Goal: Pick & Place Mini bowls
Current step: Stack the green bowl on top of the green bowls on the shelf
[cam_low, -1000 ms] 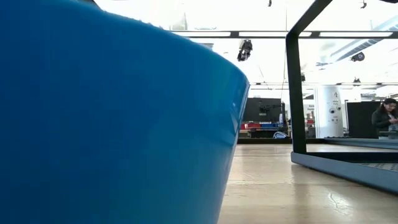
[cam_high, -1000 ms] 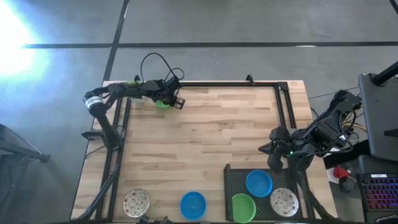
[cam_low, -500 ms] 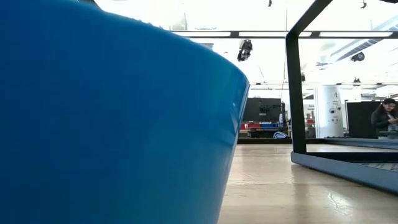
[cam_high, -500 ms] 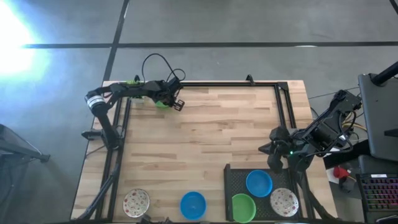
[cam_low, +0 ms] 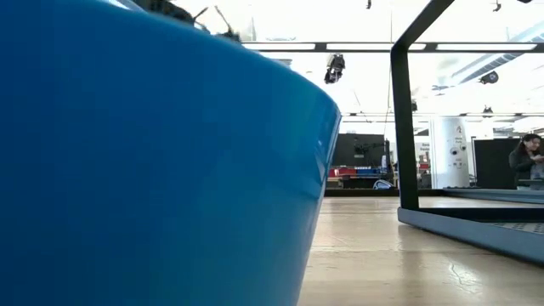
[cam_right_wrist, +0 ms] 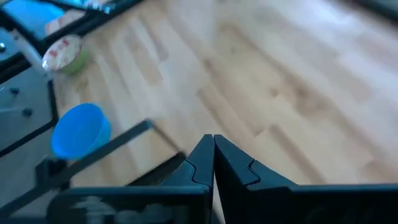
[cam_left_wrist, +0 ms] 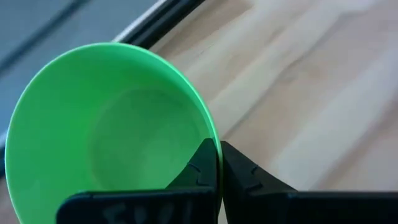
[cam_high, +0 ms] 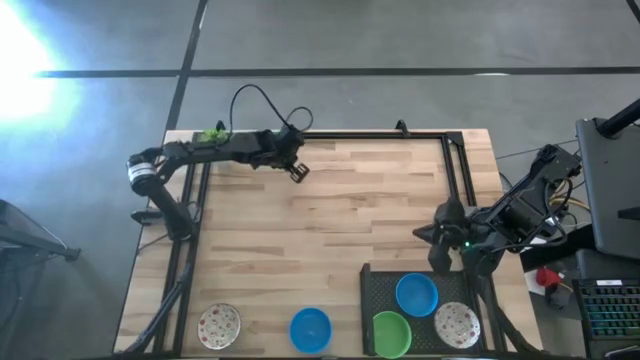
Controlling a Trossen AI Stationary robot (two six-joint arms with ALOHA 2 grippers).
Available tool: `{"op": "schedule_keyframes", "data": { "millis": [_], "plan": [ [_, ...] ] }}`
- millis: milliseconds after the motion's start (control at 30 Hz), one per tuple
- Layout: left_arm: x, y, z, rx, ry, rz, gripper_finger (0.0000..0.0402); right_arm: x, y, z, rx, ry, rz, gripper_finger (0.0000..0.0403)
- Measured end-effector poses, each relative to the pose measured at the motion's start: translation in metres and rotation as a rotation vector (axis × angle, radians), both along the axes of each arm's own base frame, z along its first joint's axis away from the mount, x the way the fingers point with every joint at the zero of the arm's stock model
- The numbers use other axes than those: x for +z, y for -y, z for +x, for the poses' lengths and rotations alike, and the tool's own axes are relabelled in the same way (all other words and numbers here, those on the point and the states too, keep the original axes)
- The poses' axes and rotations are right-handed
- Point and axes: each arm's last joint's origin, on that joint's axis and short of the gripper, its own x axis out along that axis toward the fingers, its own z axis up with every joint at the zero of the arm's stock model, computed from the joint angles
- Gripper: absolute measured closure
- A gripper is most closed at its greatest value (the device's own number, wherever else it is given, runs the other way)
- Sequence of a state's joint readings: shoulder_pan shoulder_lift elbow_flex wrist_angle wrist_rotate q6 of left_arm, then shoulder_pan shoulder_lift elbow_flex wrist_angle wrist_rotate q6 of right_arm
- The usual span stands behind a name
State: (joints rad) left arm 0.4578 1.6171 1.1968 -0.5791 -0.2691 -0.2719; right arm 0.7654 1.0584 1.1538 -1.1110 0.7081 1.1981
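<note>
A plain green mini bowl (cam_left_wrist: 112,130) fills the left wrist view, and my left gripper (cam_left_wrist: 219,149) is shut on it. In the high view that gripper (cam_high: 298,171) is over the table's far left part, and the arm hides the bowl. My right gripper (cam_high: 441,243) hangs shut and holds nothing, above the table just beyond the black tray (cam_high: 378,283). In the tray sit a blue bowl (cam_high: 417,293), a green bowl (cam_high: 391,330) and a speckled white bowl (cam_high: 456,323). Another speckled bowl (cam_high: 219,325) and a blue bowl (cam_high: 311,328) stand near the front edge. My left gripper pinches the green bowl's rim (cam_left_wrist: 210,132) on the side nearest the wrist. One finger (cam_left_wrist: 200,169) is inside the bowl and the other is outside its wall. The bowl is tilted, its hollow turned toward the wrist, and it looks clear of the table.
A small green plant (cam_high: 213,133) stands at the far left corner behind the left arm. A black frame (cam_high: 455,165) runs along the far and right edges. The front blue bowl (cam_low: 153,170) blocks most of the low view. A person (cam_low: 529,157) is in the room behind.
My left gripper has gone up and toward the table's right edge. The green bowl no longer shows at its spot on the table near the far left corner. The left arm now shows at the top of the low view.
</note>
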Motion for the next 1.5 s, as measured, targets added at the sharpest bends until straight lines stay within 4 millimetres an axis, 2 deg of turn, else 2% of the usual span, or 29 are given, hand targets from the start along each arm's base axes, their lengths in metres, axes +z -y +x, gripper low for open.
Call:
{"op": "schedule_keyframes", "data": {
  "millis": [167, 400, 633, 833, 1000, 1200, 1333, 1500],
  "plan": [
    [0.021, 0.031, 0.022, -0.178, -0.022, 0.122, 0.0401, 0.002, 0.003, 0.002, -0.057, 0.076, -0.121, 0.0375],
    [0.048, 0.080, 0.044, -0.404, -0.065, 0.329, 0.0401, 0.006, 0.010, 0.007, -0.169, 0.169, -0.202, 0.0312],
    [0.068, 0.125, 0.059, -0.606, -0.062, 0.516, 0.0401, 0.007, 0.019, 0.033, -0.225, 0.205, -0.277, 0.0253],
    [0.074, 0.159, 0.064, -0.750, -0.145, 0.732, 0.0401, 0.008, 0.029, 0.058, -0.285, 0.229, -0.298, 0.0230],
    [0.074, 0.174, 0.064, -0.823, -0.225, 0.824, 0.0401, 0.009, 0.034, 0.077, -0.244, 0.232, -0.305, 0.0228],
    [0.065, 0.183, 0.070, -0.909, -0.389, 0.954, 0.0401, 0.008, 0.031, 0.112, -0.109, 0.246, -0.470, 0.0227],
    [0.061, 0.187, 0.073, -0.926, -0.489, 1.014, 0.0401, 0.005, 0.033, 0.129, -0.108, 0.261, -0.531, 0.0227],
    [0.061, 0.191, 0.072, -0.936, -0.514, 1.036, 0.0401, -0.001, 0.038, 0.136, -0.171, 0.219, -0.594, 0.0232]
  ]
}}
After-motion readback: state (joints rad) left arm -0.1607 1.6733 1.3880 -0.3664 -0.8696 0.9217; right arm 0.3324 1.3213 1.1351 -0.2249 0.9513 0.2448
